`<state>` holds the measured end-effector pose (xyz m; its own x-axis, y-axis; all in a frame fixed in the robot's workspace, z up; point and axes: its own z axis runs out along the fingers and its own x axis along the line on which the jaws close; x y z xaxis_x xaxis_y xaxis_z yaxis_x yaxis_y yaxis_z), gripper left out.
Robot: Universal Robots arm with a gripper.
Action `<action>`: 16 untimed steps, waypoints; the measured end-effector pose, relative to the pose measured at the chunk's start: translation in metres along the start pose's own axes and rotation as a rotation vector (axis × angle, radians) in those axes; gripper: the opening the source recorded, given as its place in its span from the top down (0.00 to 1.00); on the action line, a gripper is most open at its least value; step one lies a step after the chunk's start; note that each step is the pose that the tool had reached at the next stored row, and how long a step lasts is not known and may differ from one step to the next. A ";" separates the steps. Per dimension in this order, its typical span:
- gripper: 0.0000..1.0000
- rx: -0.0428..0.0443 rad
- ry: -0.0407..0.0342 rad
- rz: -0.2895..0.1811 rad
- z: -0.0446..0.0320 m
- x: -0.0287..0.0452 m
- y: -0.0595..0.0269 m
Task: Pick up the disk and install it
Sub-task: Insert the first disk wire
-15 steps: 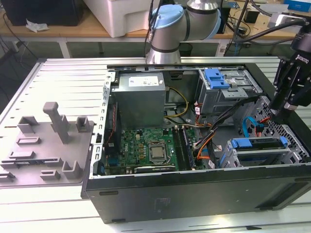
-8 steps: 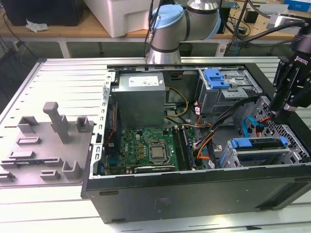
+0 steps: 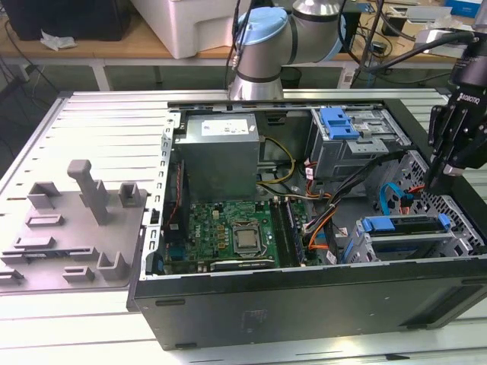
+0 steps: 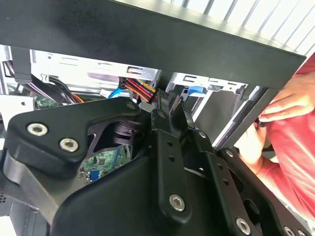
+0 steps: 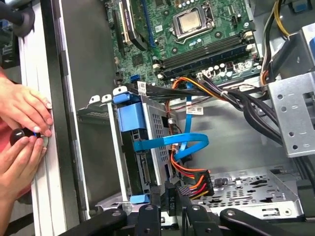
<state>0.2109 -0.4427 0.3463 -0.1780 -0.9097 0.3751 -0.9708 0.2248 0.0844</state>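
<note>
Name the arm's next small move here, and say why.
Probably a short, slow lift straight up out of the case. The disk appears to sit in its cage already. The gripper has its fingers partly open and empty, red and orange cables lie close to it, and a person's hands are right beside the case wall.

**Open case on table, fixture beside it**

In the exterior view the case [image 3: 304, 304] lies open on the table [image 3: 99, 122], with a fixture [image 3: 84, 220] just beside it on the exterior view's left. Inside, the power supply [image 3: 221, 152] sits behind the motherboard [image 3: 221, 228], which carries the CPU [image 3: 246, 241]. Toward the exterior view's right, one cage [image 3: 350, 148] stands behind another [image 3: 358, 247] that holds the disk [image 3: 407, 226], with cables [image 3: 392, 194] between them. The gripper [image 3: 435, 179] hangs above those cables. In the first wrist view, hands [image 5: 24, 110] lie just outside the case wall.
</note>
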 end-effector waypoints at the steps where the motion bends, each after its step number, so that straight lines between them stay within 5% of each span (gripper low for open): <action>1: 0.73 0.0003 0.0018 0.000 0.0002 -0.0002 0.0001; 16: 0.73 0.0006 0.0033 0.000 0.0010 -0.0067 0.0041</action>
<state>0.2080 -0.4360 0.3432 -0.1774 -0.9086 0.3782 -0.9709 0.2244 0.0838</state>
